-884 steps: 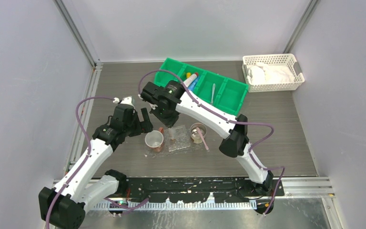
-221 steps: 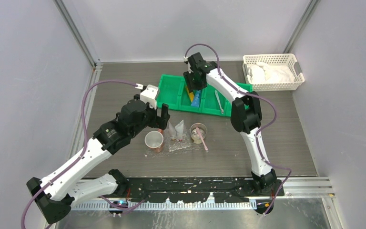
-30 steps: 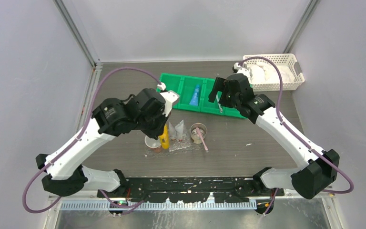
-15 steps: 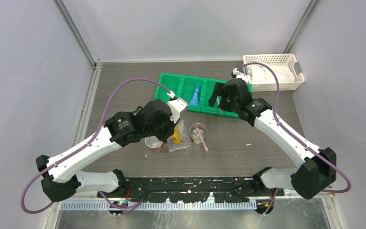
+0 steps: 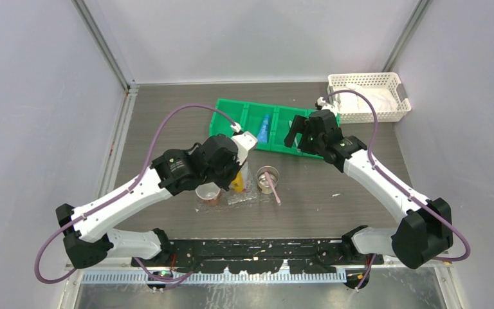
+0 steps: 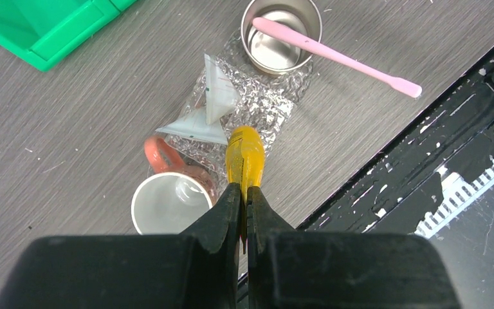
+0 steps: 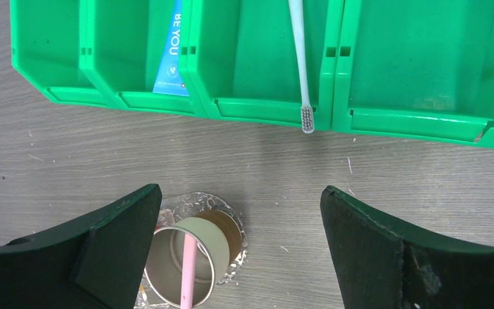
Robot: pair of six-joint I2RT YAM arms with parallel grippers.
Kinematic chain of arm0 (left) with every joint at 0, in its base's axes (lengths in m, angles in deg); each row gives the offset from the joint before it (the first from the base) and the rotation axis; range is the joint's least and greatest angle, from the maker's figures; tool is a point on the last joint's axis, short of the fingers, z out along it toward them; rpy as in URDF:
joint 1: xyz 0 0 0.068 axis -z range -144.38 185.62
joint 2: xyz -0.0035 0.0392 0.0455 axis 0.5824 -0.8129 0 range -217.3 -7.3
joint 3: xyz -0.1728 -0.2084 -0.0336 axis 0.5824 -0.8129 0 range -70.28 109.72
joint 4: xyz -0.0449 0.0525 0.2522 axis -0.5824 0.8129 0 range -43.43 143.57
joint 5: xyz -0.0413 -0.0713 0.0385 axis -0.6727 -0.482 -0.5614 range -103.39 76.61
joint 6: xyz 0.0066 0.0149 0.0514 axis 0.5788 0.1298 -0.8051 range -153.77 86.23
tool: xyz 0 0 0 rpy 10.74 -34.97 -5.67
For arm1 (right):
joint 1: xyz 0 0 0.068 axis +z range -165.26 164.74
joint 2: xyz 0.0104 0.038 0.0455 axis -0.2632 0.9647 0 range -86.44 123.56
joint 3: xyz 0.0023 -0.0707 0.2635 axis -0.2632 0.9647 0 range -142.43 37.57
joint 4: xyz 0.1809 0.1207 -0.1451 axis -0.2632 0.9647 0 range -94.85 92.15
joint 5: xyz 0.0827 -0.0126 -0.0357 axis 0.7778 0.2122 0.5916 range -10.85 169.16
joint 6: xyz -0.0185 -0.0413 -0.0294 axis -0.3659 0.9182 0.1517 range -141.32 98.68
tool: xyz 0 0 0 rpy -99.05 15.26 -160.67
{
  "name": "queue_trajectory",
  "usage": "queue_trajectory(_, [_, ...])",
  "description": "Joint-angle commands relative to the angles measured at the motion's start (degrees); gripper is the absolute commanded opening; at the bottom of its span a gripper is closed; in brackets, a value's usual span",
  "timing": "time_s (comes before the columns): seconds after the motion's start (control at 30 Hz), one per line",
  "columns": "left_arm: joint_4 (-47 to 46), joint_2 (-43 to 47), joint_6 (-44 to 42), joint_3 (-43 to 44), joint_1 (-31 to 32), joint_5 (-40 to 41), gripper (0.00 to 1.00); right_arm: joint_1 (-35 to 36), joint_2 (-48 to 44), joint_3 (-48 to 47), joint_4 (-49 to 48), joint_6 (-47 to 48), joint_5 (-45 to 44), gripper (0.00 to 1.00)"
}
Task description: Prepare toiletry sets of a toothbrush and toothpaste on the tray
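Observation:
My left gripper point(image 6: 244, 193) is shut on the flat end of a yellow-orange toothpaste point(image 6: 244, 158), which hangs cap-down over the near edge of the crinkly clear tray point(image 6: 276, 106). In the top view this tube point(image 5: 238, 185) sits between the two cups. A white toothpaste point(image 6: 215, 90) lies on the tray. A pink toothbrush point(image 6: 334, 55) leans out of the steel cup point(image 6: 282, 35). My right gripper point(image 7: 239, 193) stands wide open above the table just in front of the green bin point(image 7: 418, 122), holding nothing. In the bin lie a grey toothbrush point(image 7: 299, 58) and a blue toothpaste point(image 7: 170, 58).
A copper cup point(image 6: 167, 203) with an orange handle stands at the tray's left edge, right beside my left fingers. A white lattice basket point(image 5: 366, 96) sits at the back right. The black base rail point(image 5: 264, 248) runs along the table's near edge.
My left gripper has carried the yellow-orange toothpaste rightward, from over the copper cup to over the tray. The right gripper has shifted slightly nearer, still open.

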Motion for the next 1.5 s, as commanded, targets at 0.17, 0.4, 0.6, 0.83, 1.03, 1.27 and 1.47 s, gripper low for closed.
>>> queue_trajectory(0.17, [-0.28,1.42,1.16,-1.93,0.31,1.23,0.03,-1.03,0.05,1.76,-4.22,-0.45,2.03,1.00])
queue_trajectory(0.4, [0.17,1.70,1.57,-3.12,0.27,1.66,0.03,-1.42,1.04,2.71,-5.42,-0.88,3.24,1.00])
queue_trajectory(0.6, [-1.72,1.47,1.22,-4.72,0.24,2.48,0.04,-1.60,1.36,3.31,-6.12,-0.98,4.12,0.99])
queue_trajectory(0.83, [-4.59,0.63,0.71,-6.60,0.19,2.55,0.05,-2.24,1.36,3.62,-6.48,-0.81,4.62,1.00])
queue_trajectory(1.03, [-6.53,-0.47,0.69,-8.33,-0.03,2.72,0.15,-2.78,1.91,3.15,-6.56,-0.50,5.63,1.00])
queue_trajectory(1.27, [-9.12,-1.40,0.86,-10.89,-1.07,2.47,0.17,-3.16,3.45,1.44,-6.41,0.06,6.50,1.00])
queue_trajectory(1.47, [-7.75,-0.12,0.61,-9.21,-1.54,3.58,0.17,-3.43,9.53,-9.30,-2.78,2.04,9.43,1.00])
